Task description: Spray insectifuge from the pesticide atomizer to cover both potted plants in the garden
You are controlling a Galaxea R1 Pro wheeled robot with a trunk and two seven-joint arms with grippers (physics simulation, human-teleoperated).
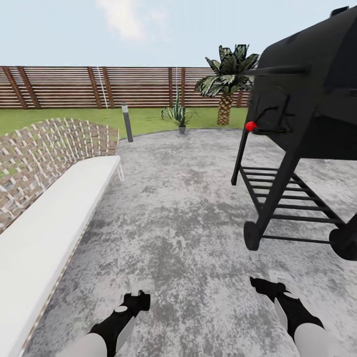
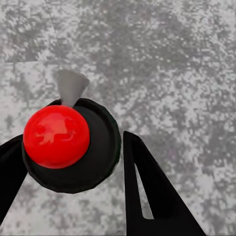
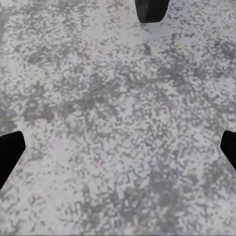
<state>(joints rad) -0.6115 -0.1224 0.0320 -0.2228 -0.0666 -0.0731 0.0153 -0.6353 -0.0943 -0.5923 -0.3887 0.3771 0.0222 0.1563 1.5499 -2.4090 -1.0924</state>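
I am standing on a round grey paved patch of the garden, with lawn and a brown slatted fence behind it. My left gripper hangs low over the paving. In the left wrist view its black fingers are shut on the pesticide atomizer, seen from above as a red round top on a dark body with a grey nozzle cone. My right gripper is open over bare paving, its fingertips far apart. A potted plant is in view at the back.
A large black grill on a wheeled frame with a red knob stands close at the right. A white bench with a woven lattice back runs along the left. Far back stand a lamp post, a striped agave and a palm.
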